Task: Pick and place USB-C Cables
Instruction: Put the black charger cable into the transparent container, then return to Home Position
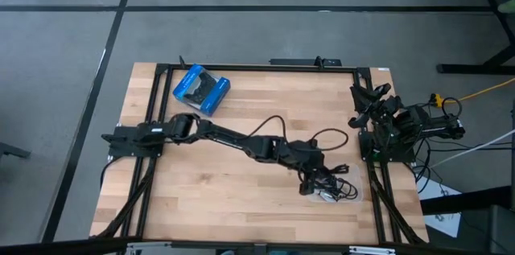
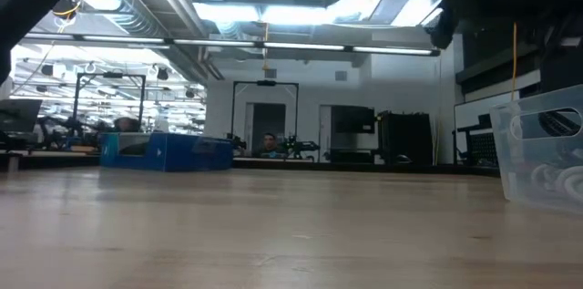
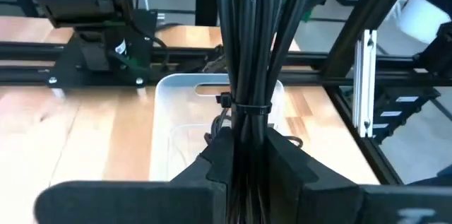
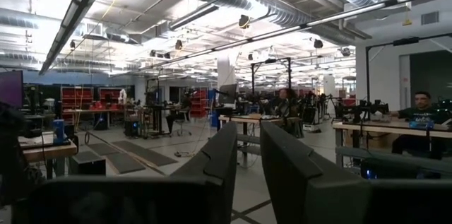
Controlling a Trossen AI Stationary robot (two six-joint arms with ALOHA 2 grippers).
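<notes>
One blue-and-black package (image 1: 200, 89) is seen on the tabletop (image 1: 225, 199) at about ten o'clock from its centre, lying apart from everything else. One clear plastic tray (image 1: 354, 196) is found at about four o'clock, near the right edge, and the USB-C Cables (image 1: 336, 189) are seen in it as a dark tangle with a paler loop; how many there are cannot be counted. Two arms are counted. The left arm is stretched from nine o'clock across the tabletop, and its end effector (image 1: 309, 187) is held at the tray's left edge over the tangle. In the left wrist view a bundle of black cable strands (image 3: 248, 75), bound once by a thin tie, is clamped upright between the left end effector's fingers (image 3: 212, 164), with the tray (image 3: 166, 111) directly beyond. The right arm is folded at three o'clock, off the tabletop's right edge, and its end effector (image 4: 248, 155) is raised toward the room with only a narrow gap between its fingers and nothing held. In the low view the tray (image 2: 545, 157) is seen at the right and the package (image 2: 166, 151) at the far left.
</notes>
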